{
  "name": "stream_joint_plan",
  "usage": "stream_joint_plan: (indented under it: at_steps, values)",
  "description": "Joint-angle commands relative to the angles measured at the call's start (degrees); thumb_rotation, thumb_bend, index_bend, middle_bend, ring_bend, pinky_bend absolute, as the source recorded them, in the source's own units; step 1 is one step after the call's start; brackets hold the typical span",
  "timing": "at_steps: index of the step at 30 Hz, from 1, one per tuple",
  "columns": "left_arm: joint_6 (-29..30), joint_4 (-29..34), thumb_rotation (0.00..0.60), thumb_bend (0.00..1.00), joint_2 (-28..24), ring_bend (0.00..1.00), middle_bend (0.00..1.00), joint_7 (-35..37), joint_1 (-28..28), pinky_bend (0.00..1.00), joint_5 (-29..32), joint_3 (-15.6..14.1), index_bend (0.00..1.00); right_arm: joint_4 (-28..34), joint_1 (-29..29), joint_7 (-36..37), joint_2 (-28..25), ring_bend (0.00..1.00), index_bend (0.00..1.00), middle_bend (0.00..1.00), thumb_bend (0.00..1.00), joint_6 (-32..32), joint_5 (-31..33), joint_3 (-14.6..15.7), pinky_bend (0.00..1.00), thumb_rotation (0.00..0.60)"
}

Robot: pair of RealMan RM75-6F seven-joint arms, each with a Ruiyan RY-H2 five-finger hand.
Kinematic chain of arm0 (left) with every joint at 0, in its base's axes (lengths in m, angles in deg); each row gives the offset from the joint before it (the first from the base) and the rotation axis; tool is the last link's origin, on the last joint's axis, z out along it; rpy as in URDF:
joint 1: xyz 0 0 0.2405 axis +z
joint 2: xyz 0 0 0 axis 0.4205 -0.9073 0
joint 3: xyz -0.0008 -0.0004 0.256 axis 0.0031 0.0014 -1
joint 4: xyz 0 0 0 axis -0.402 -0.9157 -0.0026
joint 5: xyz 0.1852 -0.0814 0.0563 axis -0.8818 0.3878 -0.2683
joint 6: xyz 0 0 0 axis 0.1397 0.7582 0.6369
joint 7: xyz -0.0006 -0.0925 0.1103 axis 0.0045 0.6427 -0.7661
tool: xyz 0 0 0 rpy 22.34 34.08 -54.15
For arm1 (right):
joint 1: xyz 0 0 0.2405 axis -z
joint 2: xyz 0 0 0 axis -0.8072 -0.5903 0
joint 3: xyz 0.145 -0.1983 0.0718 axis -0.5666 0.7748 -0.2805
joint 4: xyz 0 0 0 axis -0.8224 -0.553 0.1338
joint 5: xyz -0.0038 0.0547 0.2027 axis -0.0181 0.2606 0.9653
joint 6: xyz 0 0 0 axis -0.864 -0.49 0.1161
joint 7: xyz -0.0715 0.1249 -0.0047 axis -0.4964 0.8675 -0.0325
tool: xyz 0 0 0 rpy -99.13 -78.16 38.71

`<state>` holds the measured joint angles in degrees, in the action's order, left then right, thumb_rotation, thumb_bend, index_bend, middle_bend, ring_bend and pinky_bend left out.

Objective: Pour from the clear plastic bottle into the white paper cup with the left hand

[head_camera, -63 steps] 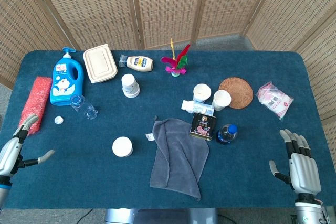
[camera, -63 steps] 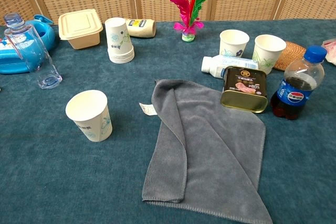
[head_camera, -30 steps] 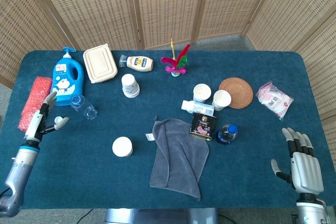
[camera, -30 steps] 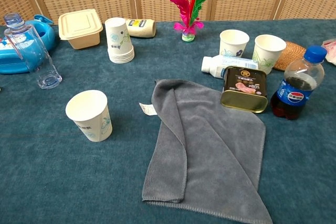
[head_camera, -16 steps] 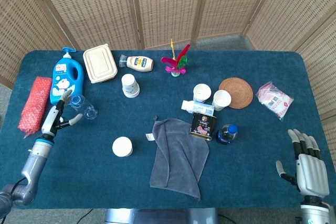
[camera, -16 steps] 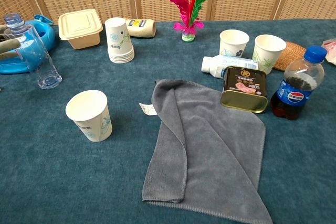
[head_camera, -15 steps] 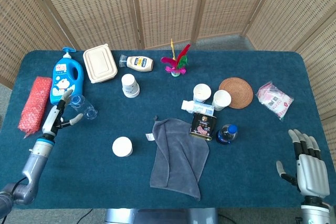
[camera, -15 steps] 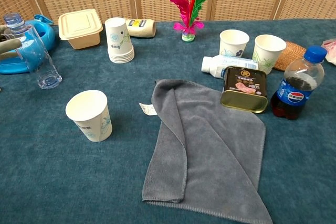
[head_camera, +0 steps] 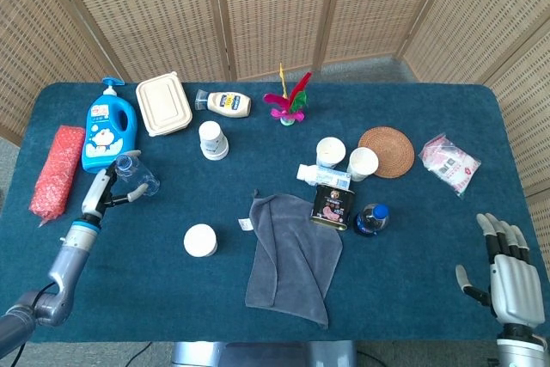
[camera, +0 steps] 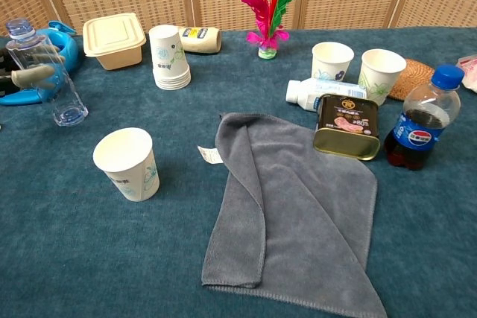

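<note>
The robot's left hand (head_camera: 105, 188) is at the far left of the blue counter (head_camera: 412, 118), reaching around the clear plastic bottle (camera: 45, 72). In the chest view a thumb lies across the front of the bottle's body, with blurred fingers wrapping it from behind. Whether the grip has fully closed cannot be told; it looks like contact without a firm hold.

The bottle stands upright, uncapped, just in front of a blue detergent jug (head_camera: 106, 133). Its small white cap (head_camera: 96, 198) seems to lie on the cloth just beside the hand.

The white paper cup (camera: 127, 163) stands upright and open, nearer the robot and to the right of the bottle, well apart from it.

The bottle looks thin-walled and light, likely to dent under a hard squeeze and slip in a weak one. A wrap around the middle of the body seems the safest hold.

The right hand (head_camera: 511, 281) hovers at the counter's near right corner, fingers spread, holding nothing.
</note>
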<state>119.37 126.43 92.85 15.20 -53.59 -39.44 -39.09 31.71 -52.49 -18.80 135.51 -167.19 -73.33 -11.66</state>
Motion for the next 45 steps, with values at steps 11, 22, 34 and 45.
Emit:
stream_joint_plan:
  at_steps: [11, 22, 34, 45]
  values:
    - [2.5, -3.0, 0.597, 0.44, 2.9, 0.36, 0.38, -6.2, -0.9, 0.46, 1.2, 1.3, 0.39, -0.3, 0.4, 0.9, -0.3, 0.00, 0.00, 0.03, 0.39, -0.1, 0.1, 0.1, 0.00, 0.600]
    - [5.3, 5.1, 0.598, 0.44, -4.6, 0.35, 0.38, -19.0, -1.0, 0.46, -1.7, -0.6, 0.37, -0.9, 0.3, 1.5, -0.1, 0.00, 0.00, 0.03, 0.39, 0.3, 0.0, 0.1, 0.00, 0.600]
    - [6.4, 20.2, 0.597, 0.44, -16.4, 0.35, 0.38, -35.3, -1.6, 0.45, -3.7, -1.8, 0.37, -1.6, 0.1, 2.2, 0.4, 0.00, 0.00, 0.03, 0.40, 0.8, 0.1, -0.1, 0.00, 0.600]
    - [3.9, 27.0, 0.597, 0.44, -21.2, 0.35, 0.38, -46.4, -4.5, 0.43, -5.1, -2.4, 0.37, -2.3, 0.7, 3.5, 1.0, 0.00, 0.00, 0.03, 0.39, -0.1, -0.8, 0.1, 0.00, 0.600]
